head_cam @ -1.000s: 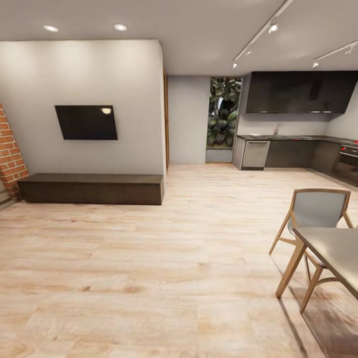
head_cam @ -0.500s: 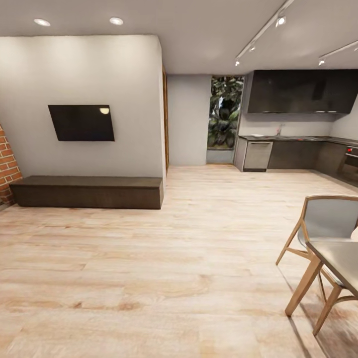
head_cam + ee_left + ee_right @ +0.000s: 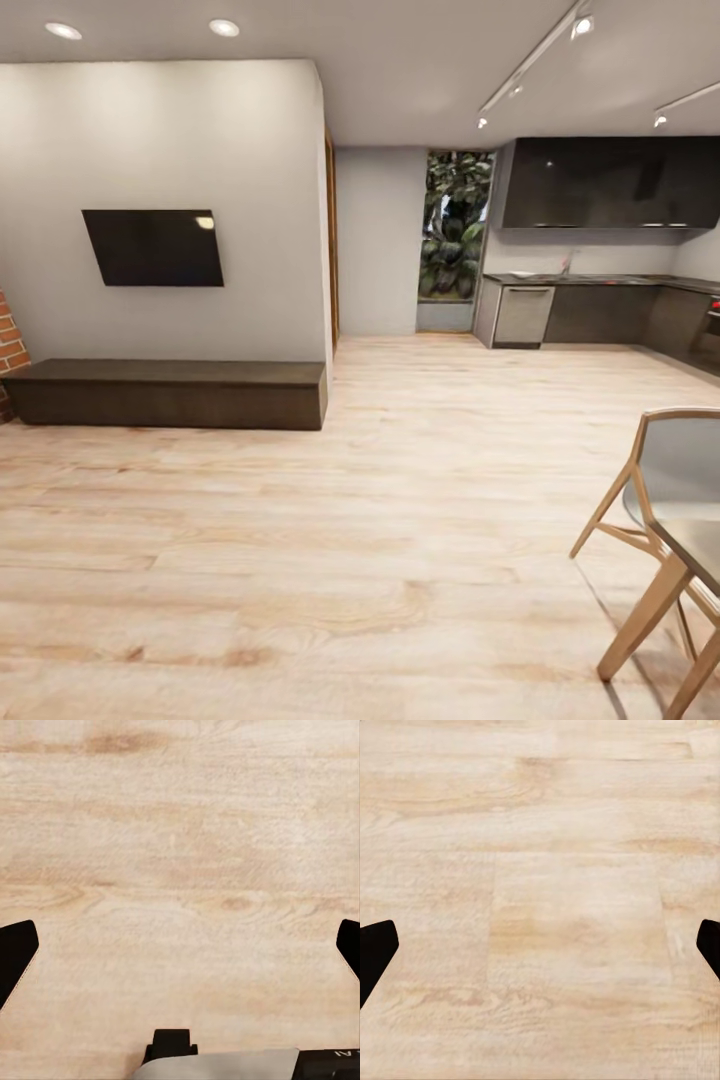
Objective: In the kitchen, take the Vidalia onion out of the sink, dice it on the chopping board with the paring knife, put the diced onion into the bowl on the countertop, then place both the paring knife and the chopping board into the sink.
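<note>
Light wood floor [image 3: 400, 520], kitchen [image 3: 600, 260] far right, countertop [image 3: 590, 281] running crosswise, both claws spread.

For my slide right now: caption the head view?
Robot crossing wood floor toward distant kitchen, wall TV left.

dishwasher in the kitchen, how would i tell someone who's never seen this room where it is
Look across the wood floor to the kitchen at the far right, under the black upper cabinets. The dishwasher sits at the left end of the counter, beside the window with plants. It is the one pale grey front among dark cabinets.
</note>
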{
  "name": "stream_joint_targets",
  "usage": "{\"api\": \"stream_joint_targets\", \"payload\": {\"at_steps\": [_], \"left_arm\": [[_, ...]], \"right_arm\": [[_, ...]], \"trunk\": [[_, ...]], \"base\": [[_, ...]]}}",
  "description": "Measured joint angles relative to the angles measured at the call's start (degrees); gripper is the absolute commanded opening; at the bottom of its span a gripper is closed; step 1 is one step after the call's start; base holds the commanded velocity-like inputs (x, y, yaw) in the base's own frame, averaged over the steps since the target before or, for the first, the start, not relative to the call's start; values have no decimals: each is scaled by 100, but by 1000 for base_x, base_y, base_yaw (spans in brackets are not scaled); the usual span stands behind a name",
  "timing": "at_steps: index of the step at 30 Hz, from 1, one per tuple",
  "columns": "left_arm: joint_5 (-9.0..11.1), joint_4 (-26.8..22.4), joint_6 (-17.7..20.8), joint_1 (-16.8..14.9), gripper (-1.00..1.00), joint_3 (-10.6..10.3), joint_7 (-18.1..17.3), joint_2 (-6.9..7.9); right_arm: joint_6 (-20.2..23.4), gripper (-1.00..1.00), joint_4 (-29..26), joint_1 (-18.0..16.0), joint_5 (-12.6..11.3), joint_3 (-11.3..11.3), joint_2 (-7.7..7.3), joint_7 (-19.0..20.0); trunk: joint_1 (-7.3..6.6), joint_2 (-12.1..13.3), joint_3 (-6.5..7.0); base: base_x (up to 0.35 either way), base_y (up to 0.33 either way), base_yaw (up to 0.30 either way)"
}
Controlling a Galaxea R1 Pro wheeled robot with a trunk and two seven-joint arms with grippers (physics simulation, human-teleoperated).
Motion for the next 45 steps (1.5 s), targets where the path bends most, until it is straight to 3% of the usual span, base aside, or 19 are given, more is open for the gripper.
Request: {"api": "stream_joint_targets", "payload": {"at_steps": [45], "left_arm": [[-14,198,-95,0,100,6,0,-56]], "right_arm": [[-1,100,-11,1,3,0,-79,0]], "trunk": [[0,0,0]], "base": [[344,0,-19]]}}
